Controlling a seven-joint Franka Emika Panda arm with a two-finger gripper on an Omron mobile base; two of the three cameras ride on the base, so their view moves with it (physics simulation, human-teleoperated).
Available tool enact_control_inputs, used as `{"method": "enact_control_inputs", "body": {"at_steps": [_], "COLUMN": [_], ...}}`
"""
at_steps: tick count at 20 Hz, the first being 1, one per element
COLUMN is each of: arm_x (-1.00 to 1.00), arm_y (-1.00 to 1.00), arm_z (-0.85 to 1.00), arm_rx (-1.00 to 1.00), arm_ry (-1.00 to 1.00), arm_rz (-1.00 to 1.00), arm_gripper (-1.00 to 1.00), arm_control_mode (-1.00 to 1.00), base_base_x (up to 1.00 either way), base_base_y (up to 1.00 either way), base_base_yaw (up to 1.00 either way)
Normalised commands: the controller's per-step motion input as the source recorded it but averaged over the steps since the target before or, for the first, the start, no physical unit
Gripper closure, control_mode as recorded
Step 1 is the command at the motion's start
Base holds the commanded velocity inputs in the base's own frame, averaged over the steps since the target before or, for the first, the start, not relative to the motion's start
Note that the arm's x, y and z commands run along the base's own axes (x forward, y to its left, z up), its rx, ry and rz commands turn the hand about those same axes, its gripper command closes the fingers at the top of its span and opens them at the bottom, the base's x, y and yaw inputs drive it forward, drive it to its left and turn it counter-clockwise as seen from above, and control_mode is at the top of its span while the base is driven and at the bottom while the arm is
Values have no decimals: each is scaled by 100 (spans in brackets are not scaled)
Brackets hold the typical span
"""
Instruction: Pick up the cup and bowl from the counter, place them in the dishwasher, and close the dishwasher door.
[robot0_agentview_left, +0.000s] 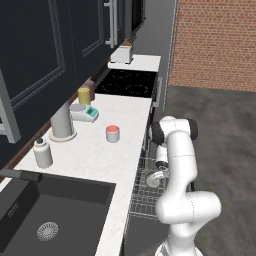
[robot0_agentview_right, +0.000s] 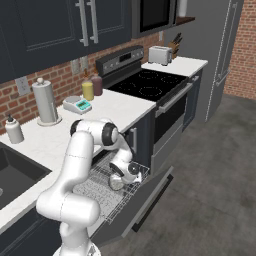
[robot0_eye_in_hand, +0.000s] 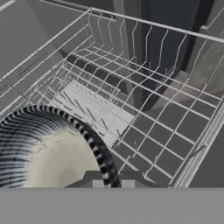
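Note:
The cup (robot0_agentview_left: 112, 133), pale with a salmon-red top, stands upright on the white counter (robot0_agentview_left: 95, 160). The dishwasher door (robot0_agentview_right: 150, 196) hangs open and low, and the silver wire rack (robot0_agentview_right: 92, 191) is pulled out over it. My arm reaches down into the rack. The bowl (robot0_agentview_left: 154, 179) is held above the rack's floor, seen in the right base view as the bowl (robot0_agentview_right: 117, 183) and up close in the hand view as a ribbed round bowl (robot0_eye_in_hand: 43, 153). My gripper (robot0_eye_in_hand: 110, 181) is shut on the bowl's rim, its fingers close together on either side of it.
On the counter stand a paper towel roll (robot0_agentview_left: 61, 122), a white capped bottle (robot0_agentview_left: 43, 152), a teal-faced scale (robot0_agentview_left: 85, 113) and a yellow jar (robot0_agentview_left: 84, 95). The black sink (robot0_agentview_left: 50, 210) lies near left, with the cooktop (robot0_agentview_left: 127, 82) and toaster (robot0_agentview_left: 121, 54) beyond.

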Motion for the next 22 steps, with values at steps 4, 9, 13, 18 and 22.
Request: {"method": "enact_control_inputs", "body": {"at_steps": [4,9,13,18,22], "arm_x": [10,2,2,7,0], "arm_y": [0,0,0,-2,-24], "arm_z": [-48,-47,-53,-61,-47], "arm_rx": [0,0,-1,-1,0], "arm_ry": [0,0,0,0,0], "arm_rz": [0,0,0,0,0], "arm_gripper": [100,100,100,100,-100], "arm_control_mode": [-100,-100,-100,-100,-100], "base_base_x": [0,0,0,0,0], "base_base_y": [0,0,0,0,0], "base_base_yaw": [0,0,0,0,0]}}
